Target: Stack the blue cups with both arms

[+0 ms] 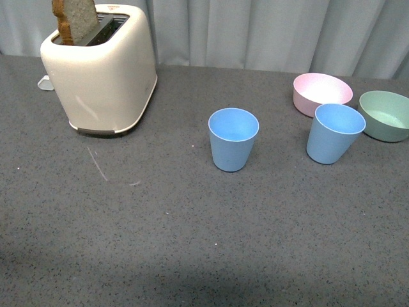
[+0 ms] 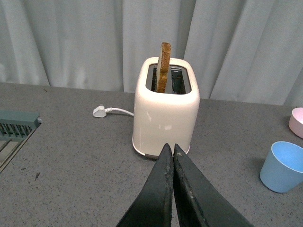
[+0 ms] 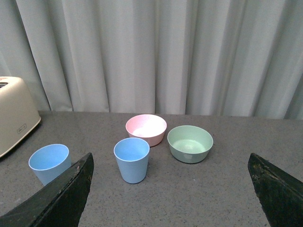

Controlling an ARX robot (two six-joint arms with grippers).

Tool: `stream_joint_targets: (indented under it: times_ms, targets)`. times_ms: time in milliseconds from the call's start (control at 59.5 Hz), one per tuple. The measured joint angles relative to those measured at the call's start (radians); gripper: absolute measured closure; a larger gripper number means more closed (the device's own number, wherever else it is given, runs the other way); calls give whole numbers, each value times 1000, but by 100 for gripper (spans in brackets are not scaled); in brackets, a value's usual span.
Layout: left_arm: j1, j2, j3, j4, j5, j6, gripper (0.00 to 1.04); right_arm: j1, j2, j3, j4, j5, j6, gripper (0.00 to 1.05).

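Two light blue cups stand upright and apart on the grey table. One cup [image 1: 233,139] is near the middle; it also shows in the left wrist view [image 2: 284,166] and the right wrist view [image 3: 49,162]. The other cup [image 1: 334,132] stands to its right, in front of the bowls, and shows in the right wrist view [image 3: 131,159]. Neither arm shows in the front view. My left gripper [image 2: 172,149] is shut and empty, pointing at the toaster. My right gripper [image 3: 170,189] is wide open and empty, short of the right cup.
A cream toaster [image 1: 102,70] with a slice of toast [image 1: 75,20] stands at the back left, its plug [image 2: 100,111] behind it. A pink bowl [image 1: 321,93] and a green bowl [image 1: 387,114] sit at the back right. A grey curtain hangs behind.
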Motion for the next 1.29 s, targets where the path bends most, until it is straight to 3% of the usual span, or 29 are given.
stream_joint_targets:
  times_ms: [403, 1294]
  targets:
    - [1, -317, -6, -285, 1, 0, 101, 0, 0, 0, 0, 0, 0, 10]
    - [1, -679, -6, -649, 1, 0, 101, 0, 0, 0, 0, 0, 0, 10]
